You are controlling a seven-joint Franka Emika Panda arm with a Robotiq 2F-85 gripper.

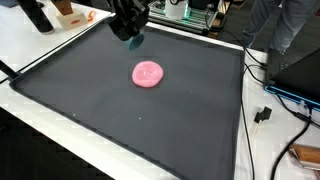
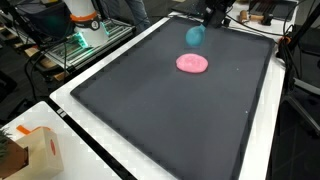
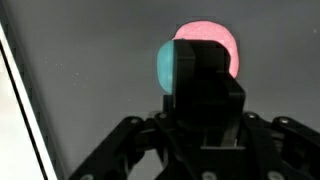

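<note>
**Figure.** Single arm working over a dark mat; three simultaneous views.

**(a) Hand.** In both exterior views the hand (image 1: 130, 32) (image 2: 203, 22) hangs over the far part of the black mat (image 1: 100, 110) (image 2: 170, 120). Its fingers point down and are closed on a teal object (image 1: 136, 41) (image 2: 196, 36). The object shows at the fingertips, partly covered by them, and its exact form cannot be made out. It appears lifted off the mat, though the gap beneath it is not clear.

**(b) Wrist view.** The hand (image 3: 198, 62) enters from the bottom edge, and its black body hides most of the grip. The teal object (image 3: 165, 65) shows along one side of the fingers.

**(c) Pink disc.** A flat, round pink disc (image 1: 148, 74) (image 2: 192, 63) lies on the mat near the hand, toward the mat's middle and apart from the teal object. In the wrist view the pink disc (image 3: 215, 35) shows just beyond the fingertips, its lower part hidden by the hand.

**(d) Surroundings.** The mat covers most of a white bench (image 1: 50, 125) (image 2: 75, 125), whose bare margin frames it. A cardboard box (image 2: 30, 155) sits on the bench well away from the hand, off the mat at the opposite end. Cables (image 1: 265, 112) run along the bench margin beside the mat, also well apart from the hand.
</note>
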